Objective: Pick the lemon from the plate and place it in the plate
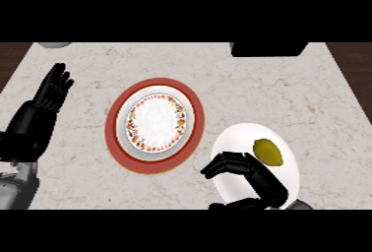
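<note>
Counter [291,88]: red-rimmed plate [154,126] at centre; lemon [268,151] on white plate [240,138] near front-right; right hand [243,170] curled beside lemon; left hand [51,91] open, left edge.

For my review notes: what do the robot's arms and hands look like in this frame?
Both hands are matte black with segmented fingers and a thumb. The left hand sits on a black wrist section leading into a grey forearm. The right hand shows only black; no cables or markings are visible.
</note>
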Controlling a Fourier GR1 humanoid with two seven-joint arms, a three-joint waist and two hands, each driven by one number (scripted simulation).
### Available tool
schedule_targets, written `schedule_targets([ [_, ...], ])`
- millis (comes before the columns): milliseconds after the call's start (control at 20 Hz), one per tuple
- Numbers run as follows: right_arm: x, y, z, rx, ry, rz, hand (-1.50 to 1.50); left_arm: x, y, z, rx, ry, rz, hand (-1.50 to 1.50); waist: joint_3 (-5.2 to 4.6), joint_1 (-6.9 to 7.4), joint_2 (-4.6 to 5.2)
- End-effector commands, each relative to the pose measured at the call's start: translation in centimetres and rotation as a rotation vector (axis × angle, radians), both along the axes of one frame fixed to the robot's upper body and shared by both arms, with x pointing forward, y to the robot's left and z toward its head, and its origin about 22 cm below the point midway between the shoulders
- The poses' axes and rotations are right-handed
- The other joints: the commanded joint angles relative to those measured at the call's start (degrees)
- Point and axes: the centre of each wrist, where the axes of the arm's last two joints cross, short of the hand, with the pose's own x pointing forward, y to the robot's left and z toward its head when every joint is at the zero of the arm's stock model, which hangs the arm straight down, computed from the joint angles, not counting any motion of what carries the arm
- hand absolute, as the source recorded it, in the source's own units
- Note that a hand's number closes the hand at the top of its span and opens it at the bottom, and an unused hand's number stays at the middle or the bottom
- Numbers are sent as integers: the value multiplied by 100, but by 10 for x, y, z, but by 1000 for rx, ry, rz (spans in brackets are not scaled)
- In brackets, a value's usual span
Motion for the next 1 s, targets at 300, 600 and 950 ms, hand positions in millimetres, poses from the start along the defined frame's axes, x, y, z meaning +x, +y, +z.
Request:
schedule_targets([
  [300, 2, -63, 23, 164, -177, -40, -150, 16, 3, 9, -24, -1, -43, 0, -3, 34, 10],
  [600, 16, -101, 82, -261, -206, -178, -150, 17, 1, 14, 3, -16, -36, 0, -22, 30, -11],
  [950, 8, -125, 134, -776, -134, -197, -150, 14, -10, 9, -14, 17, -41, 0, -27, 14, -15],
])
